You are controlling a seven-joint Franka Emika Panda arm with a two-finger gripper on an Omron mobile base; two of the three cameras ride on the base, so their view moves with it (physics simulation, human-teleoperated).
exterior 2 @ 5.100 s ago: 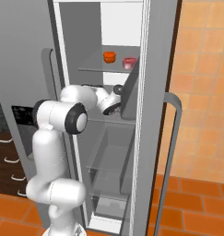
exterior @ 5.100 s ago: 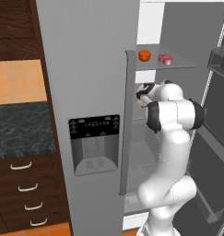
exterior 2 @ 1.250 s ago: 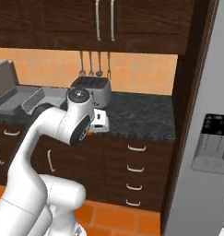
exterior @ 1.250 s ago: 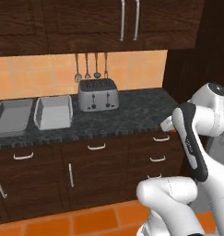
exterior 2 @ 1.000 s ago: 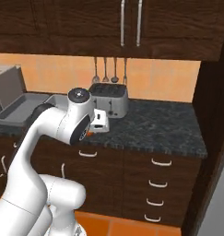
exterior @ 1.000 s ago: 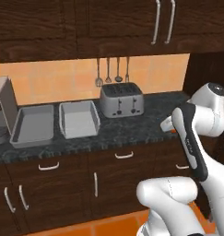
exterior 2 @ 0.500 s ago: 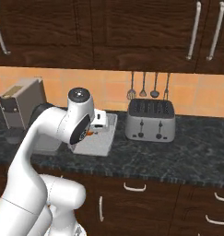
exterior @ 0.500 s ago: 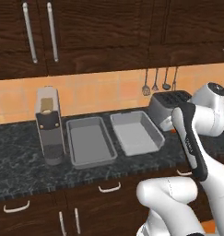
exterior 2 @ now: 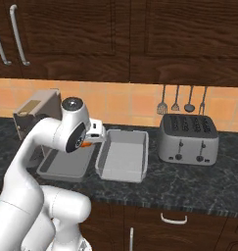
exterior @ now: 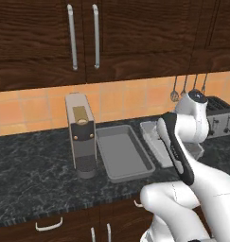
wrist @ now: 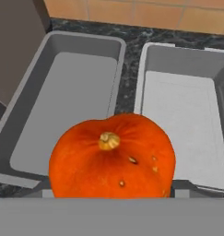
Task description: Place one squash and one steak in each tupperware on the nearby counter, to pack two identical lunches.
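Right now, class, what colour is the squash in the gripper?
Orange-red squash, with a tan stem; the hand view shows it best.

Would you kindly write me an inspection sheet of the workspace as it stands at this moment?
Surface: dark speckled counter over brown drawers.
Job's things: two grey tupperware trays side by side, left tray and right tray, both empty; one orange squash carried above their near edges. Steak: nothing seen.
Clutter: silver toaster right of the trays; coffee machine left of them.
Grippers: gripper shut on the squash.
Cables: nothing seen.
Surroundings: orange tiled backsplash, hanging utensils, dark wall cabinets.
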